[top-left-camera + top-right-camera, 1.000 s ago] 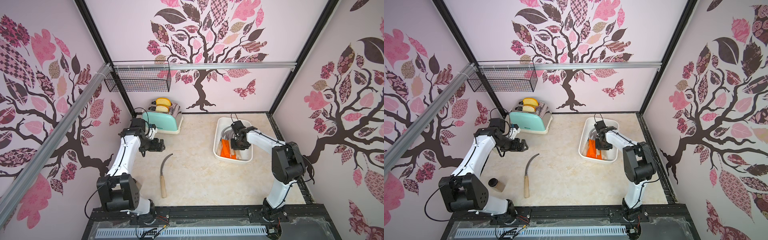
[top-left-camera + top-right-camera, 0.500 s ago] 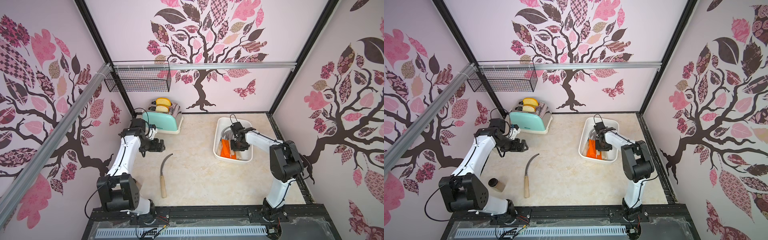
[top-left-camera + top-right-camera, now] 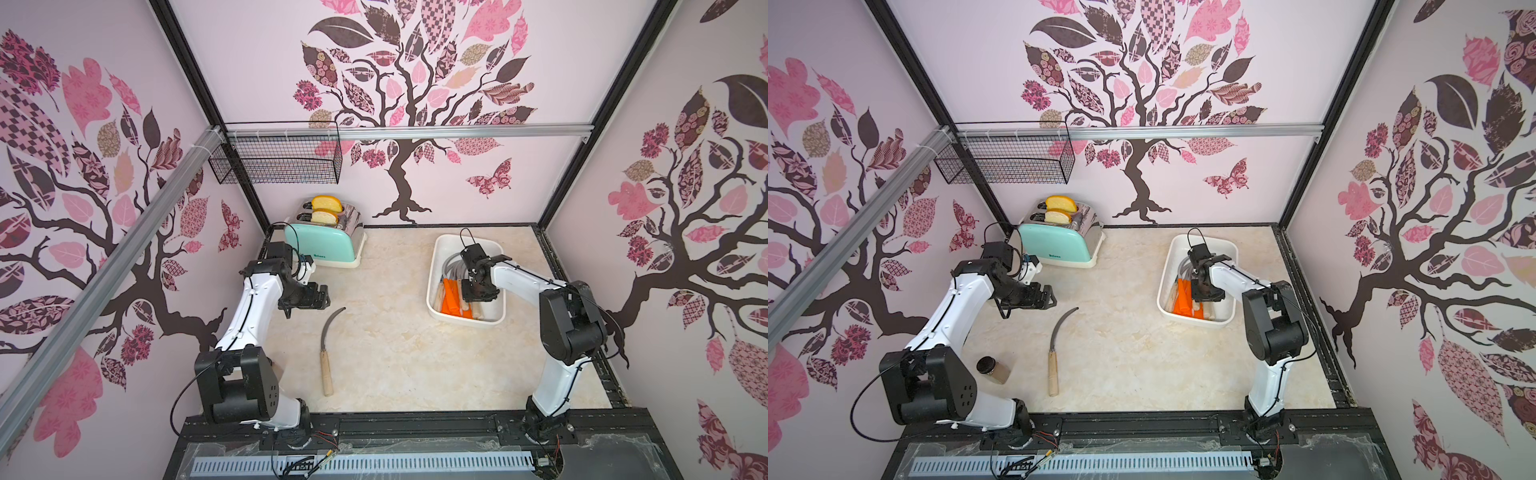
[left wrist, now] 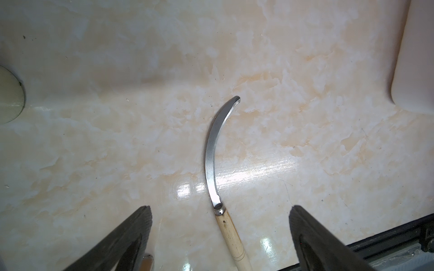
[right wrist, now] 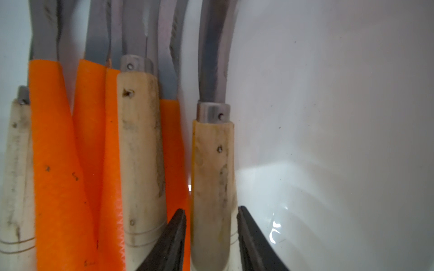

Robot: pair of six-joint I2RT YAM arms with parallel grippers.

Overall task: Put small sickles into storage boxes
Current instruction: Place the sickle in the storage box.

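One small sickle (image 3: 326,353) (image 3: 1056,345) with a pale wooden handle lies on the marble tabletop, blade pointing away. My left gripper (image 3: 320,295) (image 3: 1048,300) hovers open just left of its blade tip; in the left wrist view the sickle (image 4: 211,150) runs between the spread fingers (image 4: 219,207) without touching them. The white storage box (image 3: 434,266) (image 3: 1165,274) holds several sickles (image 3: 451,297) with orange and wooden handles. My right gripper (image 3: 478,293) (image 5: 211,211) is down inside it, open, straddling a wooden handle (image 5: 212,176) with thin gaps on both sides.
A mint toaster (image 3: 326,239) with bread stands at the back left. A black wire basket (image 3: 276,160) hangs on the rail above it. A small jar (image 3: 992,370) lies near the left arm's base. The box's corner (image 4: 413,70) shows in the left wrist view.
The right gripper's jaws have parted slightly from the wooden handle lying in the box. The left arm has lowered slightly, and the sickle on the table has not moved.
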